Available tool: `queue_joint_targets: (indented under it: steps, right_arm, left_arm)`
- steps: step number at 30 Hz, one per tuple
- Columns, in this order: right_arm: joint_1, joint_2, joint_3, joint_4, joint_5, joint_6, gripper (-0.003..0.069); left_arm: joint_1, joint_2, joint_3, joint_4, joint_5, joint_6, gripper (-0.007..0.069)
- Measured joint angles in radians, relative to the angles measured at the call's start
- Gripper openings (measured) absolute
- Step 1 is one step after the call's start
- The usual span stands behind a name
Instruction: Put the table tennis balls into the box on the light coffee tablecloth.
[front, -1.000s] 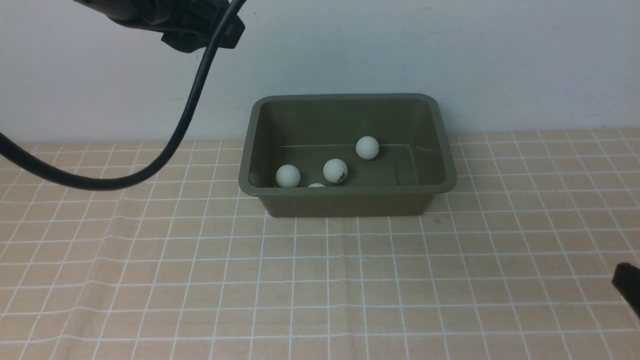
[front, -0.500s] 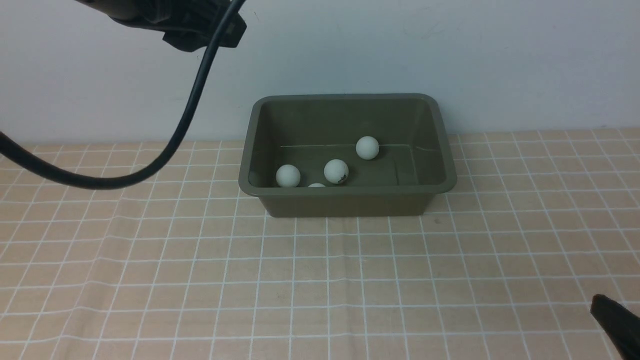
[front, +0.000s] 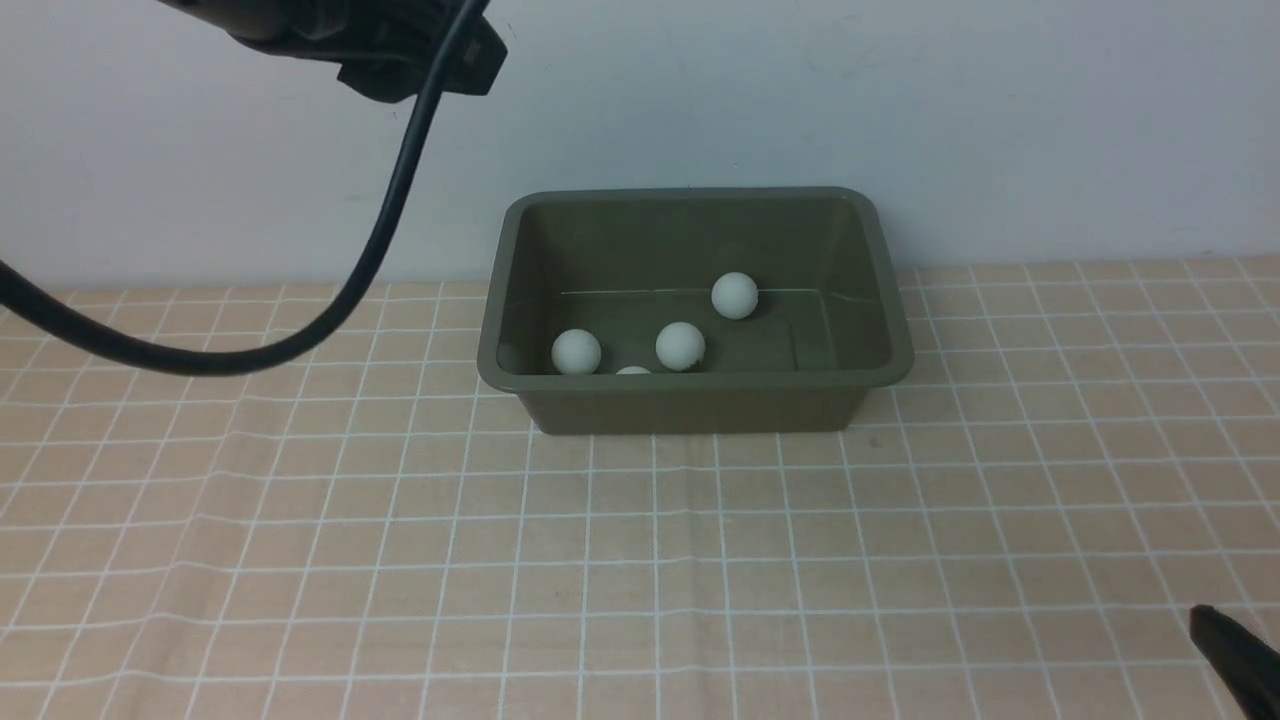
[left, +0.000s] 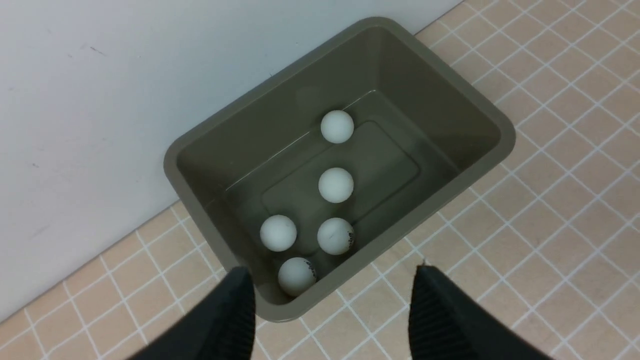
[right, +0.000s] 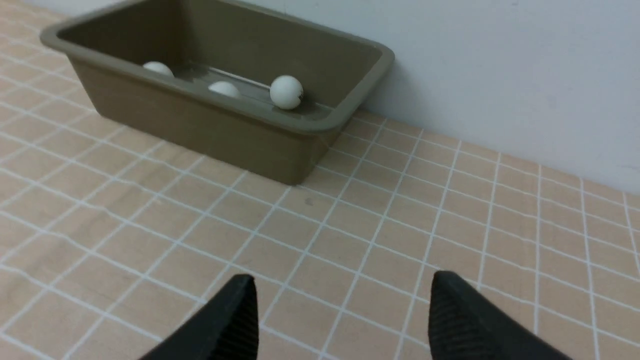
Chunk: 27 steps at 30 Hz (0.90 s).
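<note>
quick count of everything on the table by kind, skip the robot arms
white balls: 5, all inside the box
green box: 1
checked tablecloth: 1
total: 7

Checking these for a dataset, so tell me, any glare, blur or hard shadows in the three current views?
Front view: even soft light, sharp, only a thin bright streak on the box floor. Left wrist view: crisp, all five table tennis balls clear, faint shadows. Right wrist view: slightly soft overall, including the right hand, no glare.
</note>
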Motion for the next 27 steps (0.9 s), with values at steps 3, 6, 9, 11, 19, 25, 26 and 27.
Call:
queue_joint_targets:
  steps: [3,6,9,11,19,25,26,27]
  right_arm:
    - [0.000,0.000,0.000,-0.007,0.003,0.000,0.0422]
    - [0.000,0.000,0.000,-0.010,0.005,0.000,0.0422]
    - [0.000,0.000,0.000,-0.011,0.005,0.000,0.0422]
    - [0.000,0.000,0.000,-0.012,0.005,0.000,0.0422]
    - [0.016,0.000,0.001,-0.014,0.006,0.000,0.0422]
    - [0.017,-0.024,0.011,0.073,0.036,0.000,0.0422]
    - [0.014,-0.046,0.012,0.117,0.047,0.000,0.0422]
    - [0.005,-0.068,0.014,0.151,0.052,0.000,0.0422]
  left_arm:
    - [0.000,0.000,0.000,-0.004,-0.004,0.000,0.0377]
    - [0.000,0.000,0.000,-0.004,-0.011,0.000,0.0377]
    - [0.000,0.000,0.000,-0.004,-0.021,0.000,0.0377]
    - [0.000,0.000,0.000,-0.005,-0.021,0.000,0.0377]
    - [0.000,0.000,0.000,-0.007,-0.022,0.000,0.0377]
    - [0.000,0.000,0.000,-0.010,-0.023,0.000,0.0377]
    - [0.000,0.000,0.000,-0.011,-0.023,0.000,0.0377]
    - [0.000,0.000,0.000,-0.011,-0.023,0.000,0.0377]
